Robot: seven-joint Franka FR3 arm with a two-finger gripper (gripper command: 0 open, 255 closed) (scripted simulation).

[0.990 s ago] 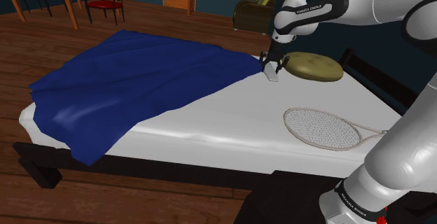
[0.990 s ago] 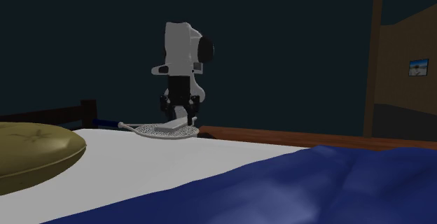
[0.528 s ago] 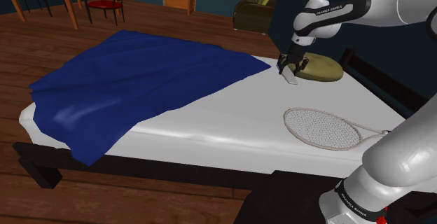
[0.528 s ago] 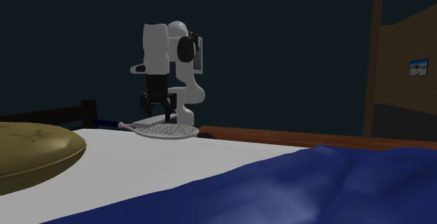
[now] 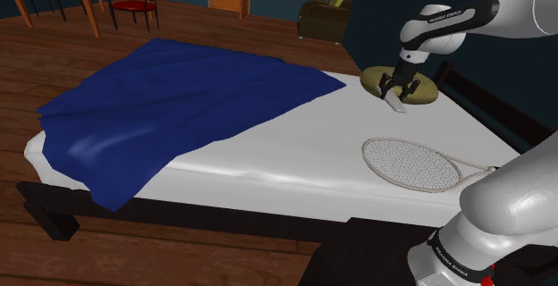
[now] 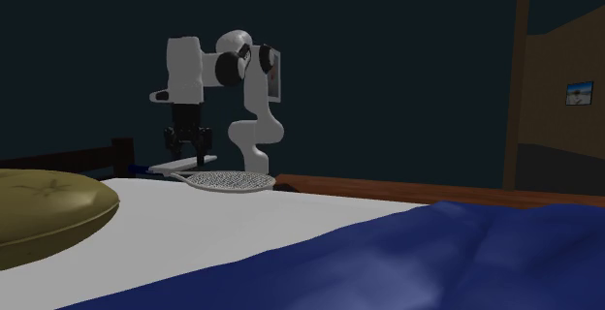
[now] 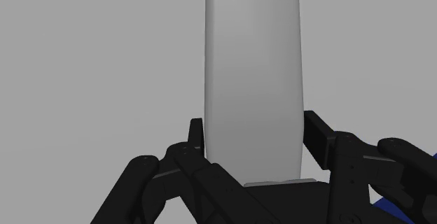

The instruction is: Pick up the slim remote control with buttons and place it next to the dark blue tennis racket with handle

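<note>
My gripper [image 5: 398, 89] is shut on a slim, plain pale remote [image 5: 396, 104] and holds it in the air in front of the olive pillow [image 5: 420, 86]. In the wrist view both black fingers [image 7: 197, 137] clasp the remote [image 7: 252, 75], which sticks out lengthwise beyond them. The tennis racket [image 5: 411, 164], with a pale frame and mesh head, lies flat on the white bed [image 5: 295, 150], nearer the stand than the gripper. Its handle end runs behind my arm. In the second exterior view the gripper [image 6: 185, 150] hangs above the racket [image 6: 230, 178] at the bed's far side.
A dark blue blanket [image 5: 179, 105] covers the part of the bed toward the shoulder view's left. A dark headboard rail [image 5: 483, 92] runs behind the pillow. Wooden floor, chairs [image 5: 134, 3] and a small armchair [image 5: 324, 18] lie beyond the bed.
The arm has swung toward the shoulder view's right with the remote still clasped, from the blanket's corner to in front of the pillow. The racket has not moved.
</note>
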